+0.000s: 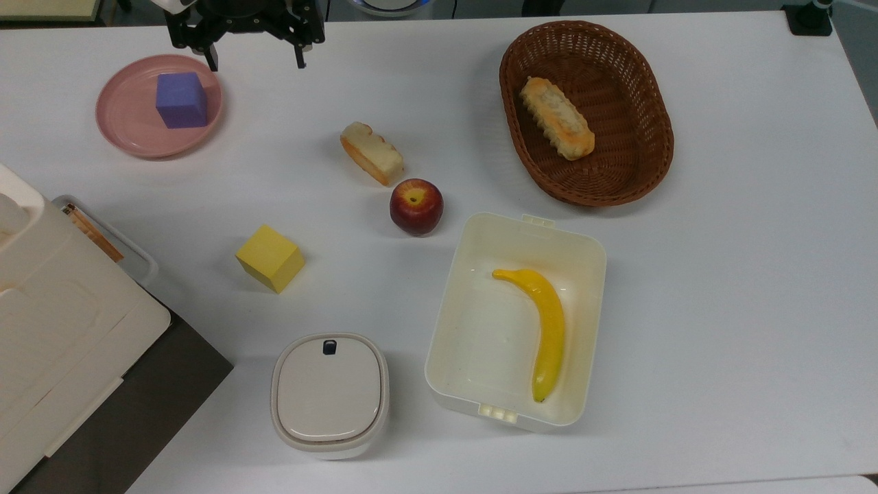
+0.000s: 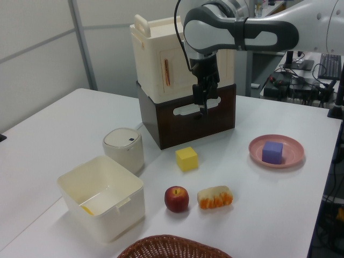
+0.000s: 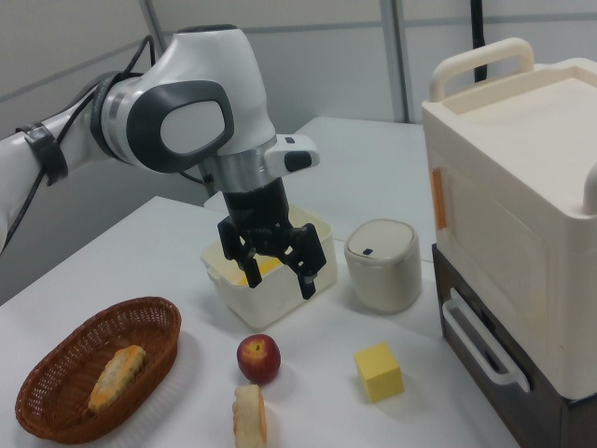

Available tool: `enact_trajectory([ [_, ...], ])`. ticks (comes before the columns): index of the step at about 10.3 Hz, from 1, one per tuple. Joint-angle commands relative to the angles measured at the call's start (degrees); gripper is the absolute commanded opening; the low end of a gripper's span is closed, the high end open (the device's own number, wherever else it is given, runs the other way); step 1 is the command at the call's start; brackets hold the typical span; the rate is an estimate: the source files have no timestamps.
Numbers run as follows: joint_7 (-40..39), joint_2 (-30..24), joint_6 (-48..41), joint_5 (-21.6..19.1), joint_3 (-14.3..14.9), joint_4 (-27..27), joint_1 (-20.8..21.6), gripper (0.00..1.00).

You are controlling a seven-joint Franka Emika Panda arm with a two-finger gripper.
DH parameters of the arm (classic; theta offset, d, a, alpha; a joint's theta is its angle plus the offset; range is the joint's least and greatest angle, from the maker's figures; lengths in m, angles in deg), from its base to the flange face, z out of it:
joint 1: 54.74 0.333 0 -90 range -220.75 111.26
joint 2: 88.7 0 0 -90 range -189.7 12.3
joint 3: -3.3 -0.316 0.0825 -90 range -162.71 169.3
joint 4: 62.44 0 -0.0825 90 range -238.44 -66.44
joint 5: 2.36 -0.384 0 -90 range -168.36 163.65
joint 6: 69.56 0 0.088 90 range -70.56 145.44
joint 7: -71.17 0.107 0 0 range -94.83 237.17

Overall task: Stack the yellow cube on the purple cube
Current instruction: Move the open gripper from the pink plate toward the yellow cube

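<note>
Though matte alike, sharp-edged yellow cube (image 1: 269, 259), purple cube (image 1: 181, 100)

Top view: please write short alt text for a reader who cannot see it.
A yellow cube sits alone on a white table, apart from a purple cube on a pink plate. The open gripper hangs near the plate.

In the top view, the purple cube (image 1: 182, 100) sat in a plate (image 1: 123, 130) at upper left, the yellow cube (image 1: 270, 258) lay on the table (image 1: 720, 274) left of the apple (image 1: 416, 206), and a banana (image 1: 542, 329) rested in the open box (image 1: 453, 309).
</note>
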Motion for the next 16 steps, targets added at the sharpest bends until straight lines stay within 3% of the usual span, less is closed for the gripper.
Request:
enact_trajectory([
  [1,-2.2,-8.6,6.4,-3.2,0.3,-10.3,-0.8,1.0],
  [7,-2.7,-13.4,14.0,-3.3,-0.8,-19.1,-0.7,1.0],
  [11,-2.7,-11.7,14.4,-3.2,-1.2,-18.0,-0.3,1.0],
  [13,-6.2,-10.2,16.8,-3.1,-1.2,-18.0,-0.4,1.0],
  [16,-17.6,-5.6,24.3,-2.7,-1.2,-18.0,-3.1,1.0],
])
